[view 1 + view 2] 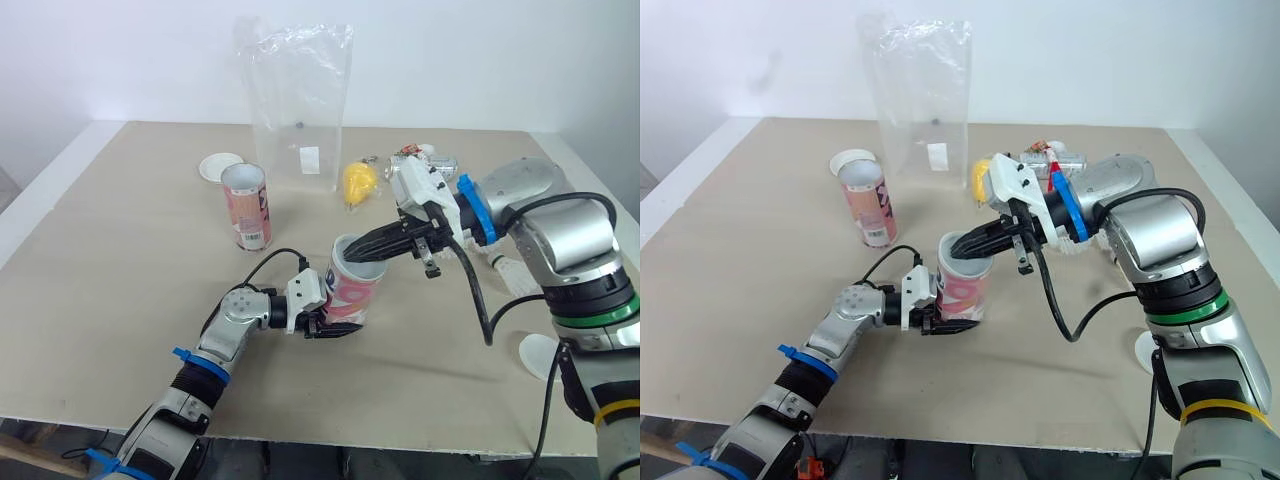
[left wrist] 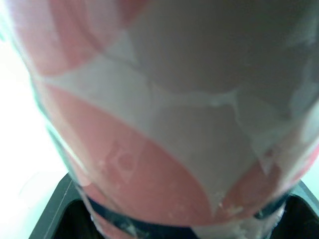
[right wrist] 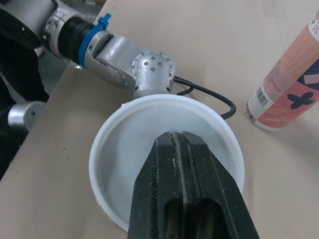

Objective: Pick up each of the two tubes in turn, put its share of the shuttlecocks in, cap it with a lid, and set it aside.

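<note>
The left gripper is clamped around the lower part of a pink-and-white tube, which it holds roughly upright. The right gripper is at the tube's open mouth, its two fingers pressed together with nothing visible between them. Well beyond the left gripper, a second tube stands upright. A white lid lies just behind it, and a clear plastic bag stands farther back.

No wording is legible anywhere on the table. A barcode sits low on the tube standing toward the far edge, its digits too small to read; the white sticker on the clear bag is unreadable.
</note>
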Controlling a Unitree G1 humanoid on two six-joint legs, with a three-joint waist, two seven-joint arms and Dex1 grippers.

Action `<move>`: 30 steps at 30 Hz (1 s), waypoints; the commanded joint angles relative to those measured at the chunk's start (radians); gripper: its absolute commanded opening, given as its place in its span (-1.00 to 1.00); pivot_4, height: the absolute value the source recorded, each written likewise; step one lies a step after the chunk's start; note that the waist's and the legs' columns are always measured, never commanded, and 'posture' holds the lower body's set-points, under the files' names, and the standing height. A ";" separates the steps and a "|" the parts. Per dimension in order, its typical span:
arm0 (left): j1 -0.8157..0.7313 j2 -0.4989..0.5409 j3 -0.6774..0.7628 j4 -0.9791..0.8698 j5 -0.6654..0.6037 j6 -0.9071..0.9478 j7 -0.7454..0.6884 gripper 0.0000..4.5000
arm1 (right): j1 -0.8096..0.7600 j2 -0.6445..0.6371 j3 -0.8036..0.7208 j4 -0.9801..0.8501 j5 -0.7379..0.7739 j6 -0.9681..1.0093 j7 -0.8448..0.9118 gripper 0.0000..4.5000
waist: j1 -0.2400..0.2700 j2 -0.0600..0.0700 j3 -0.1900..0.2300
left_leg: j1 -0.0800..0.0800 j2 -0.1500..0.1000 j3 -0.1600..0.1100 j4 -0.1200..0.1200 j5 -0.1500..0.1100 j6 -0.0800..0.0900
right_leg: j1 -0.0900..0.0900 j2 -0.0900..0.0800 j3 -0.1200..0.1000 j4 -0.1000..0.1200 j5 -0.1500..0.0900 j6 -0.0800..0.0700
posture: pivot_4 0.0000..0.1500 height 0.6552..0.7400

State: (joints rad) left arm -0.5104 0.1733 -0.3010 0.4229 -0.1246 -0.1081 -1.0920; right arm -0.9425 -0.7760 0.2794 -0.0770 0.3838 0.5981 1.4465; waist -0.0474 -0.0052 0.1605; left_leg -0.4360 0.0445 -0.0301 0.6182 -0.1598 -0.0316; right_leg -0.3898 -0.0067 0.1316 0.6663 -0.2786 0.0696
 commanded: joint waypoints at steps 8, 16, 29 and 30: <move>0.035 0.012 -0.026 0.070 0.036 0.035 0.015 0.32 | 0.000 0.042 0.077 0.003 -0.056 0.029 0.013 -0.98 | -0.001 -0.001 -0.002 | 0.006 0.001 0.001 -0.001 0.000 -0.001 | 0.001 0.000 0.000 0.000 -0.001 -0.002 | 1.00 1.00; 0.034 0.008 -0.025 0.076 0.036 0.031 0.014 0.32 | -0.025 0.107 0.053 -0.016 -0.016 0.179 -0.029 -0.98 | -0.004 -0.001 -0.008 | 0.008 0.002 0.002 -0.001 -0.001 -0.001 | 0.001 0.000 0.000 0.000 -0.001 -0.003 | 1.00 1.00; 0.038 0.004 -0.030 0.082 0.037 0.026 0.014 0.32 | -0.032 0.085 0.169 -0.002 -0.120 0.142 0.009 -0.98 | -0.004 -0.003 -0.019 | 0.009 0.002 0.002 -0.002 -0.002 -0.002 | 0.000 0.000 0.000 0.000 -0.001 -0.004 | 1.00 1.00; 0.038 0.003 -0.030 0.082 0.037 0.026 0.014 0.32 | -0.033 0.084 0.178 0.002 -0.129 0.142 0.010 -0.98 | -0.004 -0.004 -0.020 | 0.010 0.002 0.002 -0.003 -0.002 -0.003 | 0.000 0.000 0.000 0.000 -0.002 -0.005 | 1.00 1.00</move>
State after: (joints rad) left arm -0.4987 0.1768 -0.2866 0.4565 -0.1339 -0.1094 -1.0830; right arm -0.9990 -0.7015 0.3483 -0.0747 0.2900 0.7323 1.4382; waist -0.0515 -0.0088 0.1408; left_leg -0.4262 0.0465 -0.0280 0.6156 -0.1628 -0.0364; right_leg -0.3894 -0.0066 0.1317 0.6660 -0.2804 0.0649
